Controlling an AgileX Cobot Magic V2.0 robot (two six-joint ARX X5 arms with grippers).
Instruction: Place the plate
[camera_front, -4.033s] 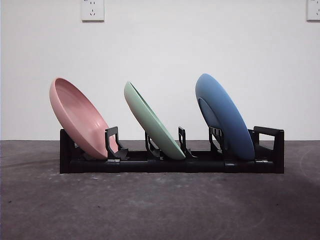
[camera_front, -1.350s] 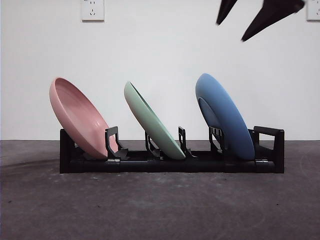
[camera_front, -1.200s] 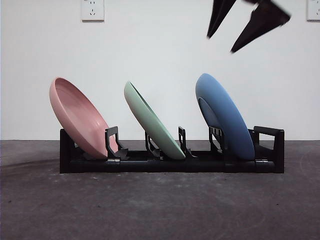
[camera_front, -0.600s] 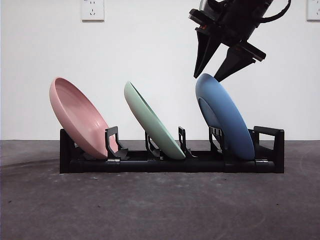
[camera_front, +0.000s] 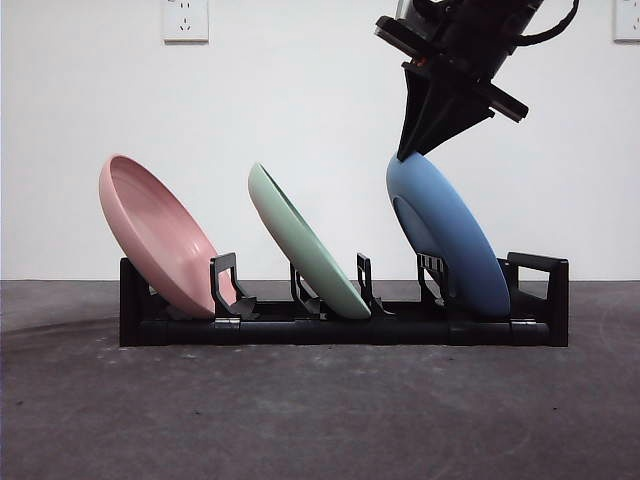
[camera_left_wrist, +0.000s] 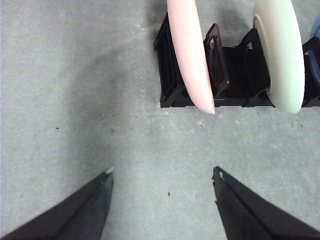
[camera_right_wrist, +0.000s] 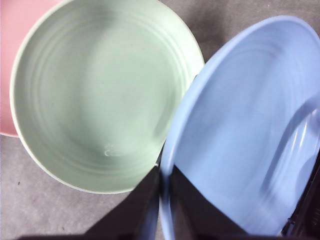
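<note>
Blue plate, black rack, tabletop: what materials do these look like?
Round blue plate, gripped at its top rim by the right gripper: probably matte plastic or melamine, given its soft even sheen and thin rim; glazed ceramic is possible. Black slotted dish rack: looks like moulded plastic, with blocky ribbed uprights and dull finish. Grey tabletop: rough, mottled and scuffed, concrete-like or a textured mat.

Pink plate (camera_right_wrist: 12, 60) cut off by right wrist view's edge, blue plate (camera_left_wrist: 315, 32) barely showing in left wrist view

gripper (camera_front: 412, 150): closed on top rim of blue plate (camera_front: 450, 240), entering from 1 o'clock | rack (camera_front: 340, 325): pink plate (camera_front: 155, 235), green plate (camera_front: 305, 245), blue plate, all leaning toward 10 o'clock
</note>
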